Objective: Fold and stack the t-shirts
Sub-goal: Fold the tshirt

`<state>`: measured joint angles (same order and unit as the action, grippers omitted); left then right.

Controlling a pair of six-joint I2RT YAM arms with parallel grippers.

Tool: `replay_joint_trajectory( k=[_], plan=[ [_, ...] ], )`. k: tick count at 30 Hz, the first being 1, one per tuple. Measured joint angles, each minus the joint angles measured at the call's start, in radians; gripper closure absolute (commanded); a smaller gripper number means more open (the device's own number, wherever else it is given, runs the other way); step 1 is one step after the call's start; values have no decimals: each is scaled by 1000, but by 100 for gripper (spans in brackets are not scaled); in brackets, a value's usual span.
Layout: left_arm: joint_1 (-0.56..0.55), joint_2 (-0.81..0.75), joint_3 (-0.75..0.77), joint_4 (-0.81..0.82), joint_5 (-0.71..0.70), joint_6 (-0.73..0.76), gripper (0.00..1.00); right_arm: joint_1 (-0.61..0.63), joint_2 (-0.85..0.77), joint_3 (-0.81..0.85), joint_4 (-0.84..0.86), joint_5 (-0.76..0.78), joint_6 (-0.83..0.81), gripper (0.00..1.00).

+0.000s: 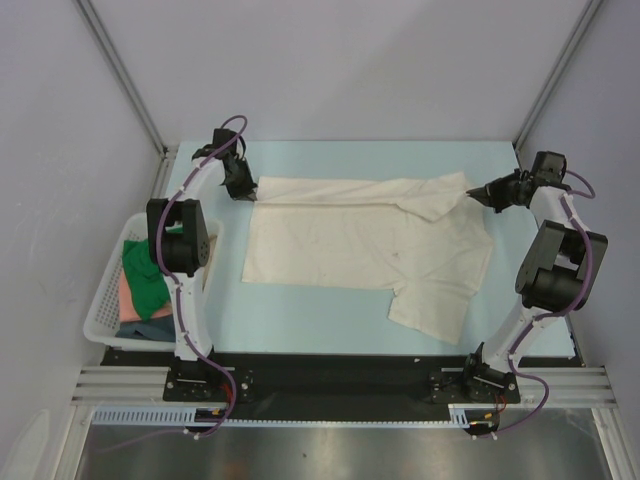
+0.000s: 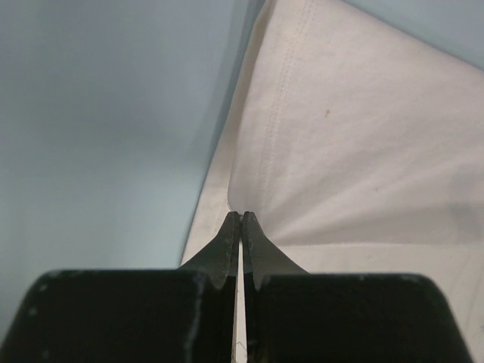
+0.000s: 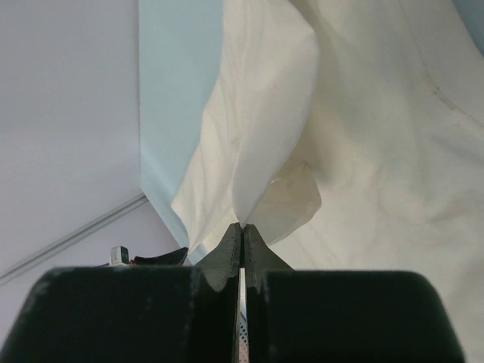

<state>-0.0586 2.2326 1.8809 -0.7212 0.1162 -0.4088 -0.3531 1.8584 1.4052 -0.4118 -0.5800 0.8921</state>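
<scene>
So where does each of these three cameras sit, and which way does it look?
Top external: above and behind the arms, looking down on the table, cream t-shirt and basket; both arms show.
Left wrist: on the left wrist, looking along the shut left gripper pinching the shirt's edge.
Right wrist: on the right wrist, looking along the shut right gripper pinching bunched cloth.
Shared: all three show the cream t-shirt.

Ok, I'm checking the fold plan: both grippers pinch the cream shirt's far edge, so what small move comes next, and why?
Probably draw both pinched ends toward the near edge together. The left gripper and right gripper are shut on the two ends of the cream t-shirt's far edge, while the far side is already folded over in a strip and only the near part lies flat.
</scene>
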Motion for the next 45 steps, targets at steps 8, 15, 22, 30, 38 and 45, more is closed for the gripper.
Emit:
replay_joint_trajectory(
  k=[8, 15, 22, 30, 38, 45],
  plan=[
    [0, 0, 0, 0, -1, 0, 100, 2, 0, -2, -18, 5, -32, 100],
    [0, 11, 3, 0, -8, 2, 100, 7, 0, -10, -27, 8, -47, 99],
    [0, 46, 8, -4, -10, 10, 100, 33, 0, -10, -36, 17, -48, 98],
    [0, 58, 8, -7, -19, 12, 85, 43, 0, -17, -40, 63, -59, 86],
    [-12, 36, -26, -5, -103, 52, 45, 40, 154, 155, -142, 266, -305, 34],
    [-59, -204, -264, 25, -154, 40, 33, 138, -19, 21, -188, 358, -428, 18]
  ],
)
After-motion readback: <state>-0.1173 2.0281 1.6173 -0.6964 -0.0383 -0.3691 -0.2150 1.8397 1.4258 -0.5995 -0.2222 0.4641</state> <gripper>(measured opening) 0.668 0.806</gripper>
